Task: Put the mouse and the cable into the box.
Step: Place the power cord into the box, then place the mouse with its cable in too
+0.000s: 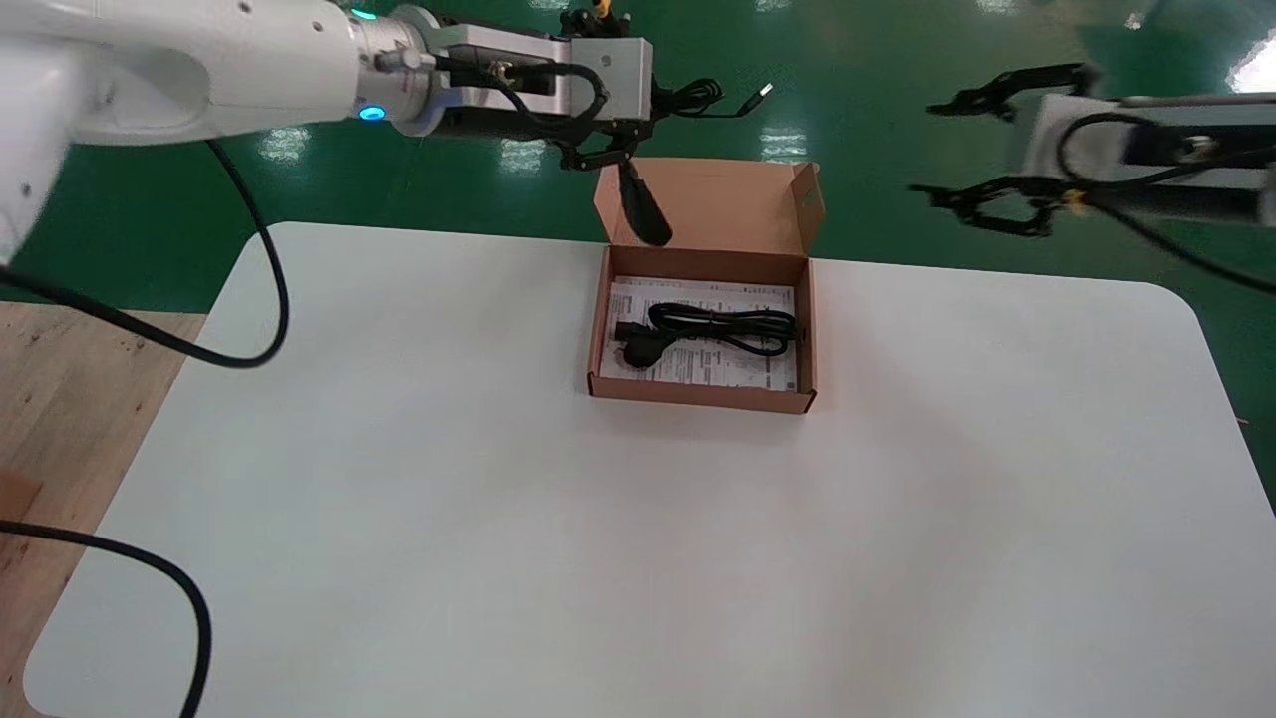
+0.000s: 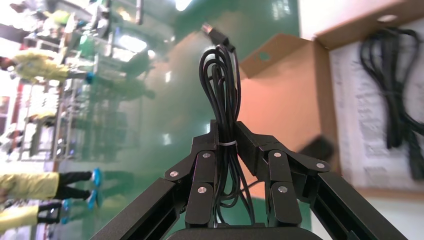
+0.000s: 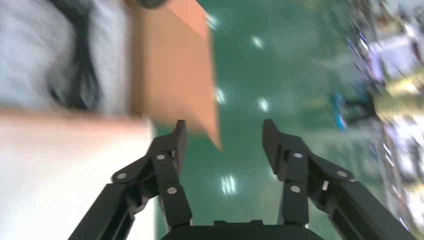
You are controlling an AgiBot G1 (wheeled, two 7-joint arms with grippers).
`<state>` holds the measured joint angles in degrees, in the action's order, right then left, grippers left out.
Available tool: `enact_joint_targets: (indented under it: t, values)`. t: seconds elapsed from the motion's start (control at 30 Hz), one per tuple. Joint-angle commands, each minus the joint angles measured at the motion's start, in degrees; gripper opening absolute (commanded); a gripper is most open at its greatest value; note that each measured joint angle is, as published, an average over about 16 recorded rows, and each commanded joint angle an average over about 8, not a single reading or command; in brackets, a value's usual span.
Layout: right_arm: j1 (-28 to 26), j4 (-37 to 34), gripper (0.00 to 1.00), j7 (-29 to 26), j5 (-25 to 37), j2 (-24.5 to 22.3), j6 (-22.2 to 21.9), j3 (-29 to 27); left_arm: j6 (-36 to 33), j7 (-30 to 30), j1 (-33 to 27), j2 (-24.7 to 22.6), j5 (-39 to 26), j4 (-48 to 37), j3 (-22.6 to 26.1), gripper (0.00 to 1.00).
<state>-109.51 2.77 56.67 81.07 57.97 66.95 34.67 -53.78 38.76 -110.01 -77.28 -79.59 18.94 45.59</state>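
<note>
Cardboard box (image 1: 698, 397), power cable (image 1: 733, 327) already inside, lies just below & robot-ward of left gripper (image 1: 610, 150), clenched on bundled cord (image 1: 698, 98) of mouse (image 1: 646, 214), dangling long-axis down before lid (image 1: 733, 204); right gripper (image 1: 929, 148) released, moving far right.

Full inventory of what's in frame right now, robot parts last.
table: 1, white, fills the foreground
cardboard box: 1, brown, far middle of the table, lid standing open
printed sheet: 1, white, flat on the box's bottom
power cable: 1, black, bundled, lying on the sheet inside the box
mouse: 1, black, dangling in front of the box lid
mouse lead: 1, black, coiled and tied, USB plug sticking out
floor: green, beyond the table
wooden surface: 1, light brown, left of the table
left gripper: 1, black, above the lid's left end, shut on the mouse lead
right gripper: 1, black, open, empty, over the floor beyond the table's far right
</note>
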Motion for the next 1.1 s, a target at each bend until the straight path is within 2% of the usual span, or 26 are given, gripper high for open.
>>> enact_joint_targets:
  t: [0.03, 0.23, 0.43, 0.73, 1.1]
  values:
    - [-1.8, -0.5, 1.00, 0.1, -0.3, -3.4, 1.0, -0.3, 2.3, 0.8, 1.7, -1.4, 1.2, -0.1, -0.3, 0.00]
    - [-3.5, -1.6, 1.00, 0.8, 1.6, -8.4, 0.0, 1.0, 6.5, -1.6, 7.3, -1.6, 6.5, 7.6, 4.5, 0.00]
    - [-4.1, -2.6, 1.00, 0.4, 3.3, -11.2, -0.3, 2.1, 10.4, -4.4, 7.9, -1.5, 11.1, 12.2, 10.5, 0.00]
    - [-5.3, -2.8, 1.00, -0.4, 5.0, -13.0, 0.4, 3.3, 13.9, -6.4, 6.5, -1.5, 16.9, 14.7, 17.9, 0.00]
    - [-5.1, -3.3, 1.00, -0.6, 6.5, -14.1, 2.6, 4.3, 16.2, -7.8, 11.1, -1.3, 21.7, 14.4, 26.5, 0.00]
